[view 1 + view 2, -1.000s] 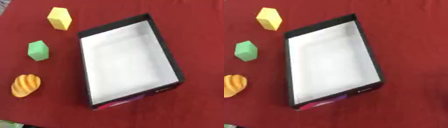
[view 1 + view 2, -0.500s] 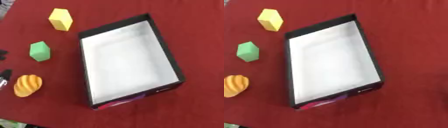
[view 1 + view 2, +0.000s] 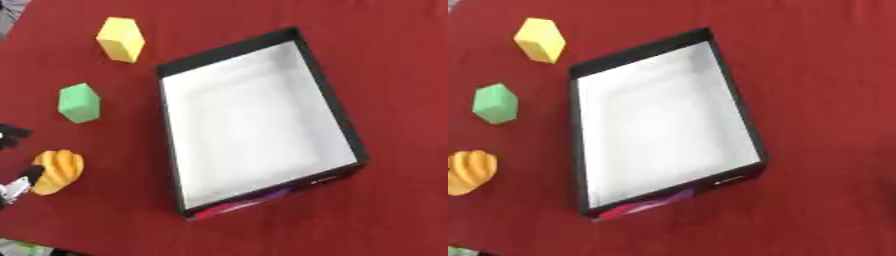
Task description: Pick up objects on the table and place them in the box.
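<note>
Box (image 3: 262,125) sits mid-frame on the red table (image 3: 394,60), black walls, white floor, nothing inside, long axis running roughly 11 to 5 o'clock. Three objects lie off its 9 o'clock side, all apart from it and from each other: yellow block (image 3: 120,39) at 10–11 o'clock, green block (image 3: 79,103) at 9 o'clock, orange ridged piece (image 3: 57,171) at 8 o'clock. Left robot hand (image 3: 12,186) barely enters at the left edge of the left eye view, one dark fingertip above and left of the orange piece, the other over its left end, not yet bracketing it; cannot tell whether the fingers are spread or curled, or whether they touch it. Right robot hand not visible in either view. Judged step: going for the orange piece first, nothing placed yet. To do it well, centre the hand over the piece's middle, close across its narrow width and not along the ridges, since the rounded shape looks likely to roll or squirt out. Lift clear above the near box wall before travelling toward 3 o'clock, else the piece could clip the rim and shove the box. Release low over the white floor. Avoid brushing the green block on approach.
</note>
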Robot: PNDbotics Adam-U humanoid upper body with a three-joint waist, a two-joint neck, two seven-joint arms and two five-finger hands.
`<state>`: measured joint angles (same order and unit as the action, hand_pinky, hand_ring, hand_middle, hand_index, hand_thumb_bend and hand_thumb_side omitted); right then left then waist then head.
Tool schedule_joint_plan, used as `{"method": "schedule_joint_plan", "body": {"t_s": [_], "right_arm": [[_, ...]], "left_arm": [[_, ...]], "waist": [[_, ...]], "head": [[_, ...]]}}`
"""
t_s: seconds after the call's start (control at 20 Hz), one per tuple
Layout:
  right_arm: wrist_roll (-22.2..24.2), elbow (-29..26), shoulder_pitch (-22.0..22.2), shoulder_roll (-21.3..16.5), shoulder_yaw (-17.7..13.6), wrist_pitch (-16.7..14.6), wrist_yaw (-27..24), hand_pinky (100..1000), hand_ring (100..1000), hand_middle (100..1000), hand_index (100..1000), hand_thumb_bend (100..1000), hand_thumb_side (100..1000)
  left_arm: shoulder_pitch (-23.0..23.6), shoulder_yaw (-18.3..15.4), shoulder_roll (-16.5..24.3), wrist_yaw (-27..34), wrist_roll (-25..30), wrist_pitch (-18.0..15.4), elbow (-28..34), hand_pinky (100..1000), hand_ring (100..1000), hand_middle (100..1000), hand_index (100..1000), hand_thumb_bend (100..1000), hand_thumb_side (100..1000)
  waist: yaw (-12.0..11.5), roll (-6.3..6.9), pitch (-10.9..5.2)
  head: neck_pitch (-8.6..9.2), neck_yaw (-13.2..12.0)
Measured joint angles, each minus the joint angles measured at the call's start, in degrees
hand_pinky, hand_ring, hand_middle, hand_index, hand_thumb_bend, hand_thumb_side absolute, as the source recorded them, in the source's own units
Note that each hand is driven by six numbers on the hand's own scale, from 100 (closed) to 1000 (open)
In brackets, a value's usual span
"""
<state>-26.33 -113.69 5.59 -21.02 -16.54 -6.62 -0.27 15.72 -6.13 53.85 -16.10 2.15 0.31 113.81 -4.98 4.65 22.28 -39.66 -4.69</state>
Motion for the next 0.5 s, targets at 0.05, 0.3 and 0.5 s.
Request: {"method": "schedule_joint_plan", "body": {"t_s": [0.05,0.3,0.5], "right_arm": [[0.02,0.0,0.0,0.0,0.0,0.04,0.01,967,1000,717,811,100,483],[0.12,0.0,0.0,0.0,0.02,0.14,0.01,967,1000,717,811,100,483],[0.23,0.0,-0.01,0.0,0.25,0.22,0.01,967,1000,717,811,100,483]], "left_arm": [[-0.31,0.21,0.19,0.07,-0.13,0.1,0.0,755,740,745,848,325,520],[-1.81,1.63,1.32,0.95,0.13,0.58,0.01,788,767,780,862,409,390],[-2.8,2.97,2.34,0.51,1.25,1.71,0.01,794,768,780,851,456,226]], "waist": [[0.05,0.0,0.0],[0.29,0.0,0.0],[0.6,0.0,0.0]], "head": [[0.0,-0.04],[0.05,-0.51],[0.07,-0.99]]}}
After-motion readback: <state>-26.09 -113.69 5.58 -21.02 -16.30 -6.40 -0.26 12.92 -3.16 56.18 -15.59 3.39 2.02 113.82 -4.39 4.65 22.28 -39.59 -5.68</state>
